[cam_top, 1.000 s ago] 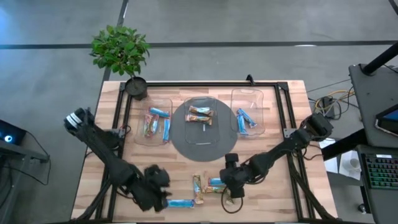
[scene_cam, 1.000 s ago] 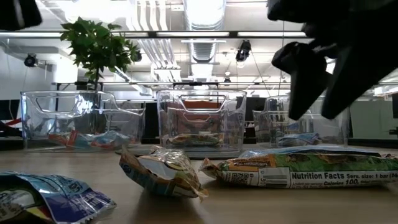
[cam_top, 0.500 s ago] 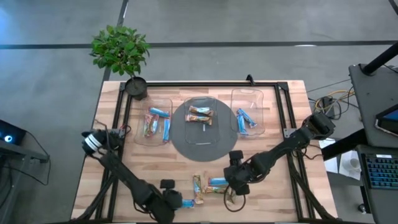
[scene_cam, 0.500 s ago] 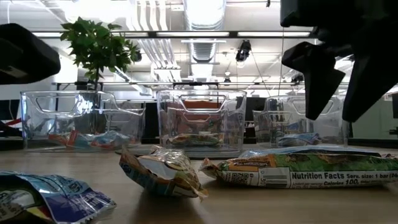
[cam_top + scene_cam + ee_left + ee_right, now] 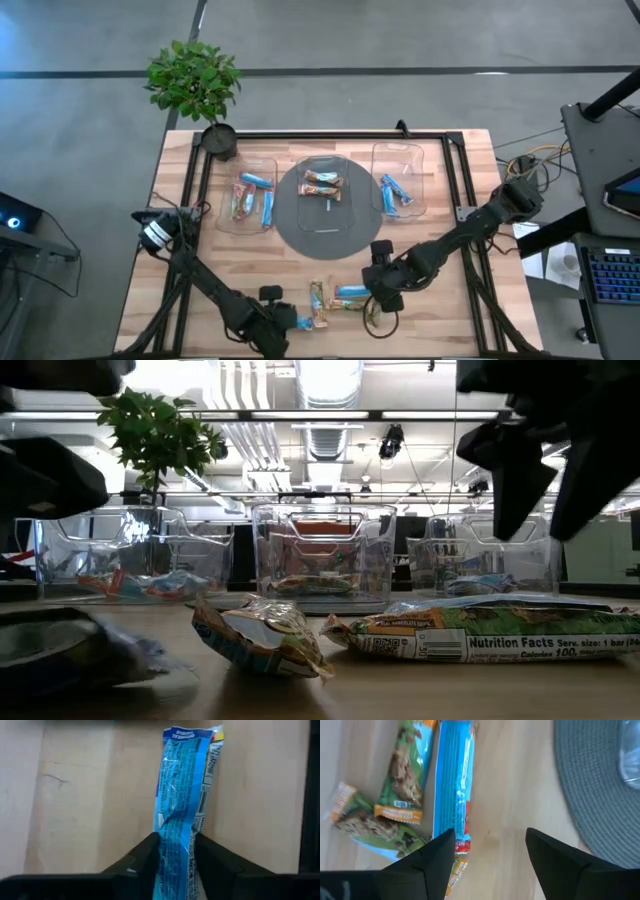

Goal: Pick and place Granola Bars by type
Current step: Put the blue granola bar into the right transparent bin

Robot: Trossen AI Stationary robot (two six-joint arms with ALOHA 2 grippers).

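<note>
Granola bars lie loose at the desk's [image 5: 450, 310] near edge and sorted in three clear bins [image 5: 248, 194] farther back. Only the left wrist view shows the left gripper [image 5: 175, 855] clamped on a blue bar [image 5: 182, 810]; from above that bar is nearly hidden under the low, folded left arm. The right gripper [image 5: 490, 852] hovers with jaws apart beside another blue bar [image 5: 452, 785] and green ones [image 5: 402, 770], its arm stretched in from the right.

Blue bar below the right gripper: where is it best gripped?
Probably across the middle of the blue bar, from above. It lies flat on the table, long and narrow, with bare wood on one long side. The open right gripper hovers beside its end.
</note>
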